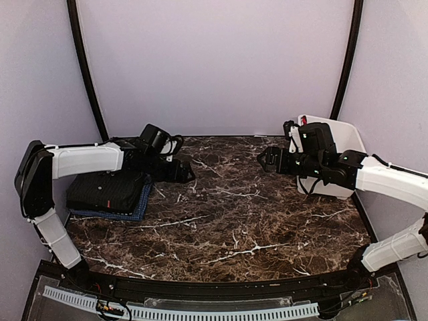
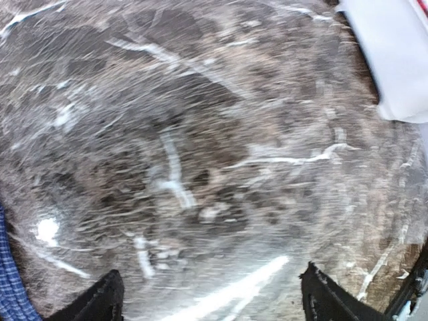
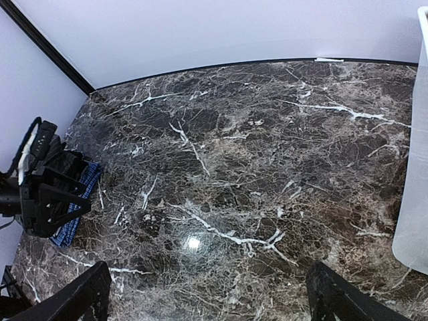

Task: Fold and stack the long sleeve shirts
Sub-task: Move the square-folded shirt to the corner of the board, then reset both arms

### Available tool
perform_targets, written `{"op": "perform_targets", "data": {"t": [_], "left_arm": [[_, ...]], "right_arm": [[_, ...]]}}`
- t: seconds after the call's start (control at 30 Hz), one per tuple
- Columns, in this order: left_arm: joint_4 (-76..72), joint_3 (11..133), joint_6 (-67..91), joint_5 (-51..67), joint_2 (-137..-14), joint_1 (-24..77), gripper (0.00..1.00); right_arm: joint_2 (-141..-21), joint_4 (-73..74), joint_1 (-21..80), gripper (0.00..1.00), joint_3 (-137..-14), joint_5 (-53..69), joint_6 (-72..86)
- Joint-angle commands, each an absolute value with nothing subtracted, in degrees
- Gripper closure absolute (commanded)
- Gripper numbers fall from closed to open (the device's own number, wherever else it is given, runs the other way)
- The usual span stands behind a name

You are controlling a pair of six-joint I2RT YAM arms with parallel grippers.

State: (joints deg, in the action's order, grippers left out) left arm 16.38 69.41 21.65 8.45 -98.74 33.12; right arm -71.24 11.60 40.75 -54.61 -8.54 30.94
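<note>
Top external view: the shirt stack [image 1: 107, 192], black folded over blue, lies at middle left of the frame. The left gripper [image 1: 186, 174] points right, away from the stack. The left arm is nearer. The left gripper and the right gripper [image 1: 265, 159] both stand wide apart, holding nothing.

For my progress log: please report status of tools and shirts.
Left tool open, empty. Right tool open, empty. Stack: folded black cloth shirt on blue cloth shirt. Nothing blocking.

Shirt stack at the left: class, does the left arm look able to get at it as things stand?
Probably yes: the shirt stack lies close beside the open left gripper, and nothing stands between them.
</note>
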Motion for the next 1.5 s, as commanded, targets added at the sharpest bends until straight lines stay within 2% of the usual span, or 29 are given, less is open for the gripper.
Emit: {"op": "perform_targets", "data": {"t": [0.0, 0.17, 0.53, 1.47], "left_arm": [[11.4, 70.0, 24.9, 10.3, -93.0, 36.3, 0.06], [8.9, 68.5, 26.3, 9.7, -88.9, 38.1, 0.01], [5.4, 65.3, 26.3, 8.5, -81.2, 38.7, 0.01], [4.5, 63.6, 26.5, 6.4, -78.1, 38.7, 0.01]], "right_arm": [[-69.5, 9.6, 40.5, 0.02, -55.7, -7.7, 31.3], [-67.9, 9.4, 40.5, 0.01, -55.3, -7.5, 31.2], [-62.6, 8.4, 40.5, 0.01, -53.5, -9.2, 30.6], [-61.5, 9.2, 40.5, 0.01, -53.3, -9.9, 30.2]]}}
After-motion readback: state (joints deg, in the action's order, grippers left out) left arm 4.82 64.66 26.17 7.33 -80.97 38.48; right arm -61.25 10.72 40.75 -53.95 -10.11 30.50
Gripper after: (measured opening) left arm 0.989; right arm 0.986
